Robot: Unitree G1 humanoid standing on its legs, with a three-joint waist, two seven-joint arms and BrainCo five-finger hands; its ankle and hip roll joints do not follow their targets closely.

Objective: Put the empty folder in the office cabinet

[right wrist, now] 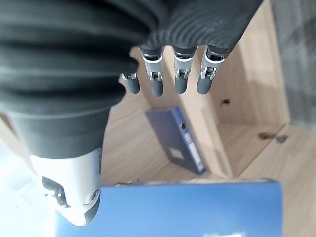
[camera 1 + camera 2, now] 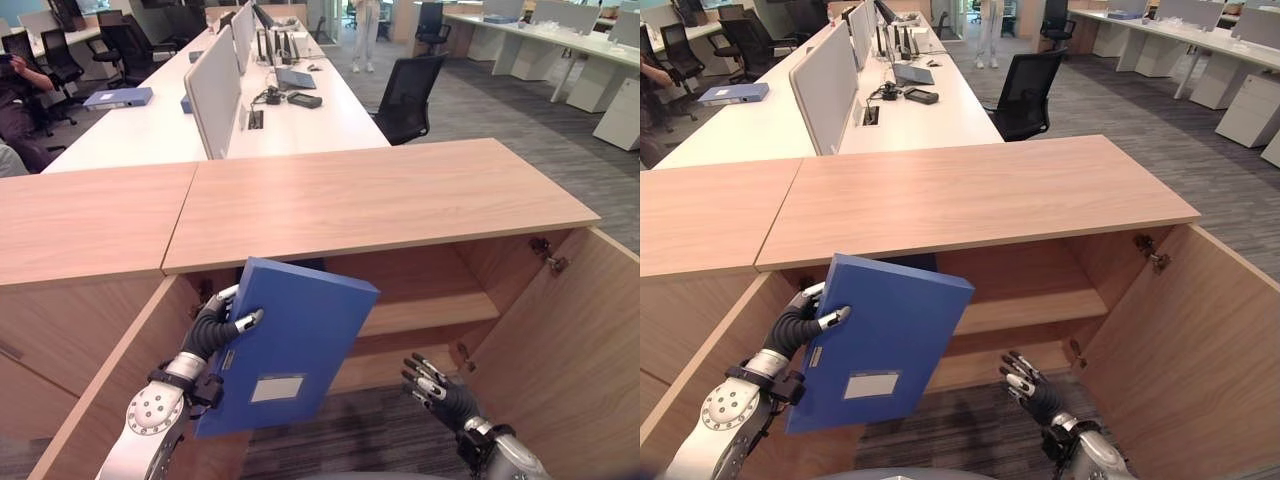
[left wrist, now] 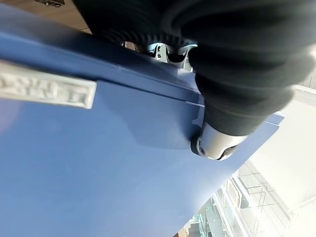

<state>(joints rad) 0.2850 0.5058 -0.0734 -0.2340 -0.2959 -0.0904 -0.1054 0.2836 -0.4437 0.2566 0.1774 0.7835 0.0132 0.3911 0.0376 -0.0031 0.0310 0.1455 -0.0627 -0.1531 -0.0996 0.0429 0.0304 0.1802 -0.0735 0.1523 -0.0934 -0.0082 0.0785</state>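
The left hand (image 2: 215, 325) sits in the lower left of the left eye view and grips the blue folder (image 2: 285, 345) by its left edge. The thumb lies across the front face and the fingers wrap round the spine side. The left wrist view shows the same grip from close range: the thumb tip (image 3: 213, 144) presses on the blue cover beside a grey label plate (image 3: 47, 86).

The folder is held upright and tilted, its upper corner leaning toward the right of the frame. A pale rectangular label (image 2: 277, 388) is on the lower part of its front face. The folder is in front of the open cabinet (image 2: 420, 300), below the front edge of the wooden top (image 2: 380, 200) and not yet on the shelf (image 2: 425, 315).

The right hand (image 2: 440, 385) is in the lower right of the left eye view, in front of the cabinet opening and well apart from the folder. Its fingers (image 1: 180, 74) are straight and slightly spread, holding nothing.

The right wrist view shows a second blue folder (image 1: 177, 138) already inside the cabinet, against a wooden partition.

Both cabinet doors stand open: the left door (image 2: 120, 380) at the lower left, the right door (image 2: 570, 350) at the lower right.

Behind the cabinet, a white desk row (image 2: 300, 115) runs toward the top of the frame. A black office chair (image 2: 410, 95) stands beside it.
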